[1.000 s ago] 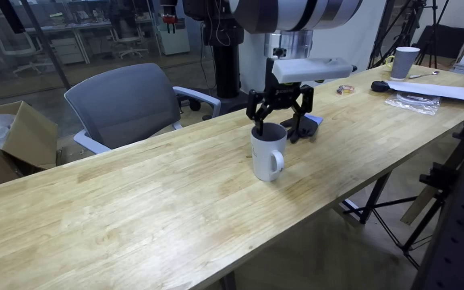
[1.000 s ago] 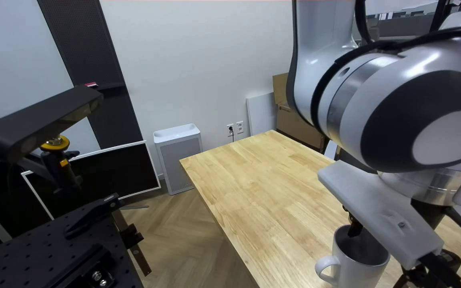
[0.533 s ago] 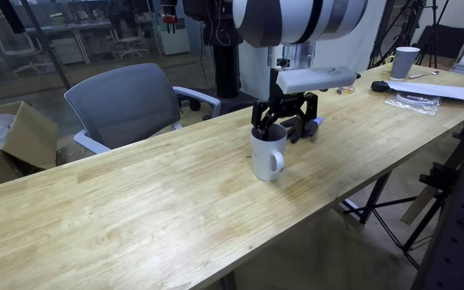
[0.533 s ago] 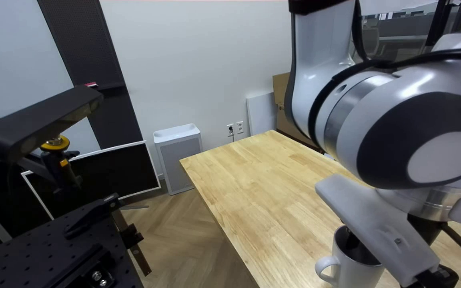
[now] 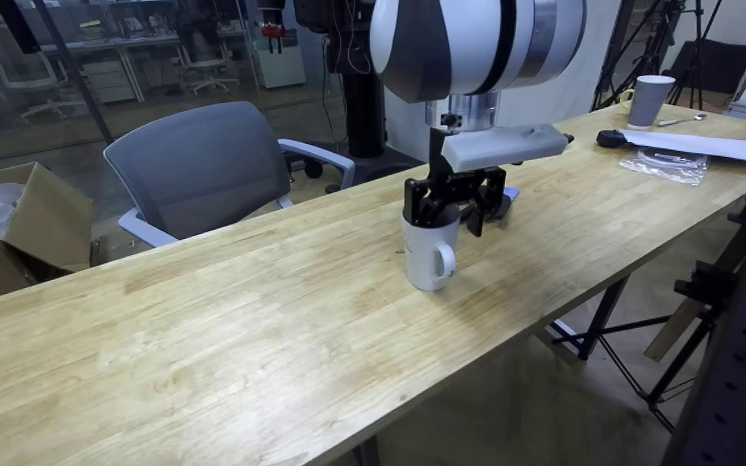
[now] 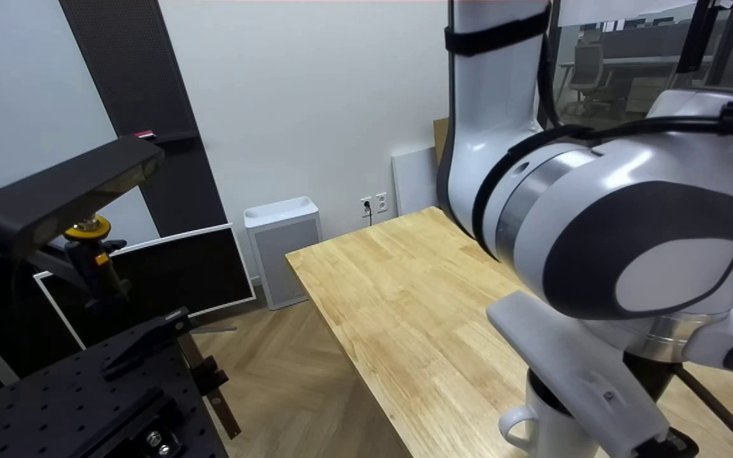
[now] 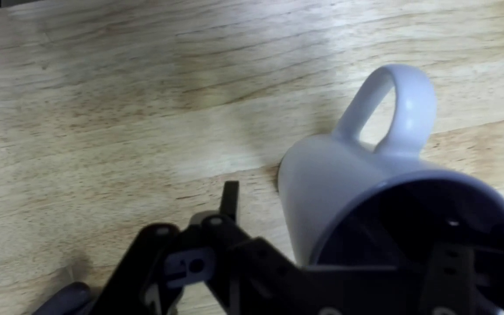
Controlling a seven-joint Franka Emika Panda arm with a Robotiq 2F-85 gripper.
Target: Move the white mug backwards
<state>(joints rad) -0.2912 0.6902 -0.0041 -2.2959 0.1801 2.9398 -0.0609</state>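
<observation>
The white mug stands upright on the wooden table in both exterior views. Its loop handle faces the table's near edge. In the wrist view the mug fills the right middle, its dark interior facing the camera. My gripper is low over the mug and open. One finger is inside the mug and its tip is hidden there. The other finger is outside, on the side away from the chair. A gap shows between that finger and the mug wall in the wrist view.
A small dark object with a blue part lies just behind the gripper. A grey cup, a spoon, paper and a plastic bag lie at the far end. A grey chair stands by the table.
My arm and gripper have moved down, so one finger reaches deeper into the mug and the other lower beside it. The mug has not visibly moved.
</observation>
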